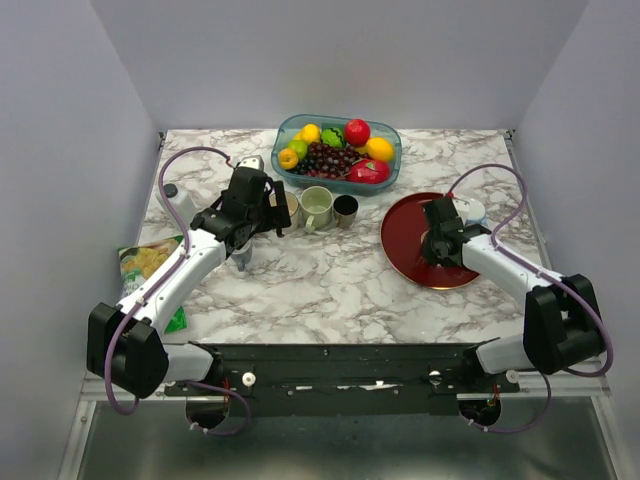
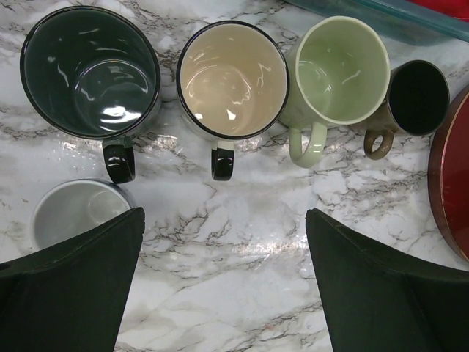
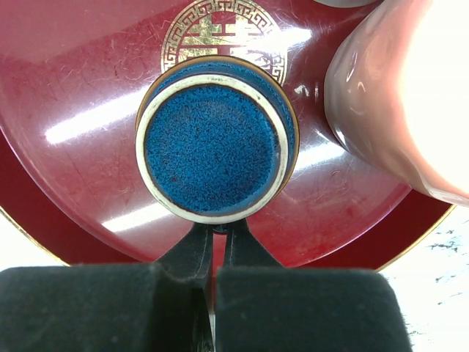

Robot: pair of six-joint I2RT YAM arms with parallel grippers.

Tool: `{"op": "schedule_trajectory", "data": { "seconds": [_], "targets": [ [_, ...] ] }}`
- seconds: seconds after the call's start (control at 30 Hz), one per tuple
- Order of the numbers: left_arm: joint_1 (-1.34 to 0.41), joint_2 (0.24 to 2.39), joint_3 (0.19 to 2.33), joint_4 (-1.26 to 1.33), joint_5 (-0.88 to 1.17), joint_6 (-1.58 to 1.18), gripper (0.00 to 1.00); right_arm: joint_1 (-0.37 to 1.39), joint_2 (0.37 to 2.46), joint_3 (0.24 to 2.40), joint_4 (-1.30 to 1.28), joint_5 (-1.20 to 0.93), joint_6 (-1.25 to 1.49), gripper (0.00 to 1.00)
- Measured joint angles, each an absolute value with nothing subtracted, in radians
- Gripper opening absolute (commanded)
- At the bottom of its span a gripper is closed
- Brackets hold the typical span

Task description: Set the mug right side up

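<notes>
The upside-down blue glazed mug [image 3: 212, 150] sits mid-frame on the round red plate [image 3: 73, 110], its dark handle [image 3: 192, 253] clenched in the right pincer [image 3: 214, 248], the left pincer [image 2: 223, 282] gaping idle; grasping looks complete, so next comes a lift and a half-roll to set it upright.

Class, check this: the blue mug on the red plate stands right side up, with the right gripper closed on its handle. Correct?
Not quite. The blue mug is upside down: the right wrist view shows its flat base facing up. The rest holds: it sits on the red plate, and the right gripper is closed on its handle.
</notes>
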State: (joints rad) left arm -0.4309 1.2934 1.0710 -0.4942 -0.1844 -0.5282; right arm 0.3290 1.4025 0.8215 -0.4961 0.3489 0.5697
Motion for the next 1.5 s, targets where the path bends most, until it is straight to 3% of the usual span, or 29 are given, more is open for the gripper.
{"op": "schedule_trajectory", "data": {
  "seconds": [0.33, 0.8, 1.13, 1.5],
  "targets": [
    [-0.427, 1.292, 1.071, -0.448, -0.130, -0.523, 0.99, 0.333, 1.345, 0.898, -0.546, 0.300, 0.555, 0.01],
    [-0.426, 1.269, 1.071, -0.220, 0.191, -0.540, 0.99, 0.333, 1.309, 1.234, -0.507, -0.196, 0.543, 0.01],
    [-0.426, 1.319, 1.103, 0.006, 0.416, -0.628, 0.99, 0.333, 1.373, 1.240, -0.205, -0.563, 0.774, 0.01],
    [-0.426, 1.468, 1.192, 0.343, 0.596, -0.972, 0.98, 0.333, 1.433, 1.284, 0.124, -0.707, 0.997, 0.01]
  ]
}}
